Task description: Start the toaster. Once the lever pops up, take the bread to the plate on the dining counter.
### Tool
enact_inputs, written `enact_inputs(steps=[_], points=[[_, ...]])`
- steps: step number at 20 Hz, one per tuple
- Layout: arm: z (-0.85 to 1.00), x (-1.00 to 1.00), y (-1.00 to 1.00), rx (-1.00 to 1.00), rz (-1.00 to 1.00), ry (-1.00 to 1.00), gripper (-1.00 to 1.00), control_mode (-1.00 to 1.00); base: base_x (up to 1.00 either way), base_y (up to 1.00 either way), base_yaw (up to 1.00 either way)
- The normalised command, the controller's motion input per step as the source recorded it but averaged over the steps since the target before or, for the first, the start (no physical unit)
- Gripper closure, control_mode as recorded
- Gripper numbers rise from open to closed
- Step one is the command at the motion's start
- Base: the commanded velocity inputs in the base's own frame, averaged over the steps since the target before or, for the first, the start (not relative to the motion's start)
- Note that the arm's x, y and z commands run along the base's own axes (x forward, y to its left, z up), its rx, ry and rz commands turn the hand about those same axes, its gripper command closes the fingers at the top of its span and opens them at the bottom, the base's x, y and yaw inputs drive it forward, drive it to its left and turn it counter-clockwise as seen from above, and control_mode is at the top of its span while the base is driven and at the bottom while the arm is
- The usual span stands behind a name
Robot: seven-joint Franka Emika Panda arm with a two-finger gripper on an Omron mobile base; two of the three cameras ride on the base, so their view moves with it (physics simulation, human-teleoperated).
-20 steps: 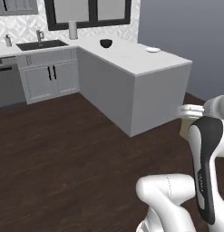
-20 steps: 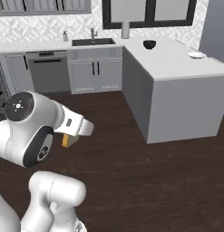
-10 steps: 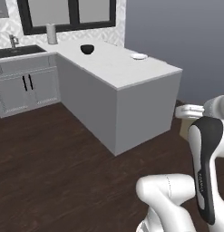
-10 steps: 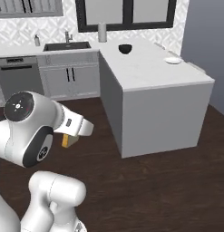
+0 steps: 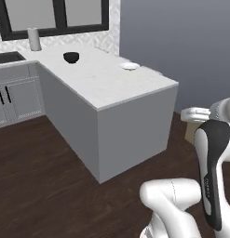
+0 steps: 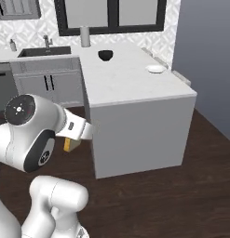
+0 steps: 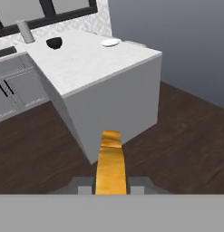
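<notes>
My gripper [image 7: 111, 188] is shut on the bread [image 7: 111, 162], a golden-tan slice seen edge-on between the two dark fingertips [image 7: 85, 189]. From the right base view the bread [image 6: 70, 145] hangs under the hand beside the white arm, low in front of the dining counter [image 6: 130, 79]. The plate [image 5: 130, 66] is small, round and white, and sits on the far right part of the marble top [image 5: 111, 86]. The hand view has the plate [image 7: 110, 42] well ahead of the bread, across the counter [image 7: 86, 63]. The toaster is out of view.
A black bowl [image 5: 71, 57] and a grey cylinder [image 5: 34, 39] stand on the counter's far end near the window. Grey cabinets [image 6: 51, 86] and a sink [image 6: 44, 51] run along the back left. Dark wood floor [image 5: 42, 186] lies between me and the counter.
The whole picture has shifted as the base drove: the dining counter and plate now stand nearer and more central. The arm's pose and the held bread are unchanged.
</notes>
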Motion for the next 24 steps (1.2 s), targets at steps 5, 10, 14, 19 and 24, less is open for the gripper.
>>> enact_inputs(steps=[5,10,14,19,24], points=[[0.00,0.00,0.00,0.00,0.00,0.00,1.00,1.00,1.00,-0.89,0.16],[0.00,0.00,0.00,0.00,0.00,0.00,1.00,1.00,0.99,-0.87,0.32],[0.00,0.00,0.00,0.00,0.00,0.00,1.00,1.00,0.81,-0.89,0.37],[0.00,0.00,0.00,0.00,0.00,0.00,1.00,1.00,0.61,-0.97,0.35],[0.00,0.00,0.00,0.00,0.00,0.00,1.00,1.00,0.50,-1.00,0.33]])
